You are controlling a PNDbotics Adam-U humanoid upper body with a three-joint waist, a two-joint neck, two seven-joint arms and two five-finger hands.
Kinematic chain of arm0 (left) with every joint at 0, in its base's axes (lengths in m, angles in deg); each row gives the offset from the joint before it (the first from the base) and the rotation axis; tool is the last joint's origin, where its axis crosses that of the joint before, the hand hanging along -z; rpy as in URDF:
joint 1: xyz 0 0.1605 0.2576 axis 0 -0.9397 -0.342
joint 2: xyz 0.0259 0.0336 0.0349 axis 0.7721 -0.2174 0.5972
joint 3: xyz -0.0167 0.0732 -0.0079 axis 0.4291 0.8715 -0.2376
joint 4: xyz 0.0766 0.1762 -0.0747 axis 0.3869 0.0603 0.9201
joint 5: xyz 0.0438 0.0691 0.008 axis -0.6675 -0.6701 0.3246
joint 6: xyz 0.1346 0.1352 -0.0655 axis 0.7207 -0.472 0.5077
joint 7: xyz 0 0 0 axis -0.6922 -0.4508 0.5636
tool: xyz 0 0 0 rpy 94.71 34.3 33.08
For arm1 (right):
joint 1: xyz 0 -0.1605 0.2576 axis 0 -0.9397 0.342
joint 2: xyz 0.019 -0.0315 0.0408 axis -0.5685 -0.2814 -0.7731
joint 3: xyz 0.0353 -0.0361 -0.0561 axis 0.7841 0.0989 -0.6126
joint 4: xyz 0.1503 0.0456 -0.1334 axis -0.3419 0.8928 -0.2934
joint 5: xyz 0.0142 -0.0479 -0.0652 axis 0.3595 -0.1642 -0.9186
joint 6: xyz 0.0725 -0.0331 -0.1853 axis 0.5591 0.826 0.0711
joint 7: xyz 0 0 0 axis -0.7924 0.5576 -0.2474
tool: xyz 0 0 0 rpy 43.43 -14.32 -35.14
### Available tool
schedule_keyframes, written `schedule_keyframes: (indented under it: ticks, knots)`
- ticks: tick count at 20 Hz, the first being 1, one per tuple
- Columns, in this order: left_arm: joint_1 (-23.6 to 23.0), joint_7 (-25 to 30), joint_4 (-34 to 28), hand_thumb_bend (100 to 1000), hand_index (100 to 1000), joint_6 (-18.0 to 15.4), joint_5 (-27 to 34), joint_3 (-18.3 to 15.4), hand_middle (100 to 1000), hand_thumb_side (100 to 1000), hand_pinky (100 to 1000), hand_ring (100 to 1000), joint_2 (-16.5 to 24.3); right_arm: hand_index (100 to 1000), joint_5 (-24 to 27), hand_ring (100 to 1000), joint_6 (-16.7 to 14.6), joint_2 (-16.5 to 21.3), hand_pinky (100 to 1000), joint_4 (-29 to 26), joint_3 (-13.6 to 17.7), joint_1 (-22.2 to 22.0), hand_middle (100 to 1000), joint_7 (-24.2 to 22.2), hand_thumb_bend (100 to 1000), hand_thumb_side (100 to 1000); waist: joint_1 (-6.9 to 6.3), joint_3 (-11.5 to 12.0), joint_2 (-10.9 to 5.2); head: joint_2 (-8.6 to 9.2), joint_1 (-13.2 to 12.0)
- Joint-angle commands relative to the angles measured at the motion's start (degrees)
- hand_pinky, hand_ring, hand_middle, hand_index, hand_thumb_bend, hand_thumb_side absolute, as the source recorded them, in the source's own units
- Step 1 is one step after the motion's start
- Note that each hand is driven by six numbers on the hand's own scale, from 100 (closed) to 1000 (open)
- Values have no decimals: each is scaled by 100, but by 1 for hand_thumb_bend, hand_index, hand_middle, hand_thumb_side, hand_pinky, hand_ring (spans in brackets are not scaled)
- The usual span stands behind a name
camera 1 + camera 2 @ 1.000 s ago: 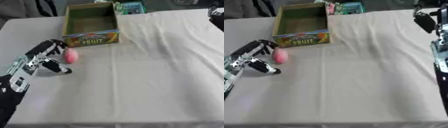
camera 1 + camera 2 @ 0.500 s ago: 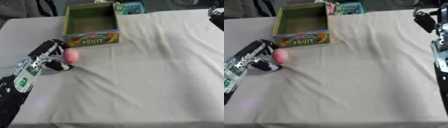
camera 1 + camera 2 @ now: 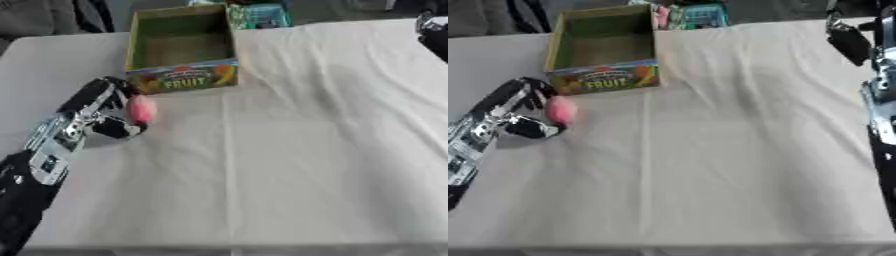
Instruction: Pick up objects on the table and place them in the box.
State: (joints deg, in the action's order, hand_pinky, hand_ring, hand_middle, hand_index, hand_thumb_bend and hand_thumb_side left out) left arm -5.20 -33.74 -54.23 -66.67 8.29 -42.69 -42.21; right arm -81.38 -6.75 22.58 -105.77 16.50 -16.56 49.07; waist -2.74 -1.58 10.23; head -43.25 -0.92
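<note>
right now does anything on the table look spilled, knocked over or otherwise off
Nothing stands out. The box stands upright and open near the far edge, its inside looking empty. The pink object sits on the cloth just in front of it, with the left hand curled around it. The white cloth shows only a fold crease and some wrinkles.

**Left hand curled, right arm raised**

Left arm in from the lower left, stretched low over the bench, forearm black with silver panels. Left hand at its end, fingers and thumb curled round a pink object. Right arm along the right edge, upright. Right hand near the upper right corner, dark, finger pose unclear.
</note>
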Motion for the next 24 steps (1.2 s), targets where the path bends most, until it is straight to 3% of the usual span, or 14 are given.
schedule_keyframes:
  ticks: [1,3,6,10,16,22,23,24]
  knots:
    - [124,248,-139,546,734,-49,104,-85,613,100,589,557,237,894,-4,881,1,98,734,-59,29,108,714,10,100,474,8,-7,-95,4,1]
    - [138,298,-147,506,719,-36,172,-94,598,100,582,548,276,894,-6,881,1,96,734,-58,28,111,714,10,100,474,9,-13,-99,5,7]
    - [162,214,-167,309,677,42,220,-111,563,100,570,523,306,894,-8,881,4,99,734,-50,29,110,714,13,100,474,15,-24,-103,0,3]
    - [199,43,-176,193,630,165,293,-128,524,100,550,492,325,893,-8,881,2,95,734,-45,31,113,714,16,100,475,22,-35,-108,0,1]
    - [307,-200,-308,204,556,283,436,-239,457,100,500,430,388,894,-9,881,4,86,733,-49,34,106,714,20,100,476,11,-56,-119,-2,0]
    - [758,-456,-259,213,538,449,480,-395,437,100,483,409,409,893,-16,881,-7,59,733,-33,-5,117,715,-14,100,475,3,-136,-144,-23,-47]
    - [854,-514,-204,109,531,480,470,-432,432,144,479,405,399,893,-18,881,-12,51,733,-30,-15,122,715,-23,100,478,1,-160,-149,-29,-60]
    - [968,-587,-116,214,531,518,444,-476,432,100,479,405,378,893,-22,881,-17,41,734,-28,-28,130,715,-34,100,474,-4,-189,-151,-31,-78]
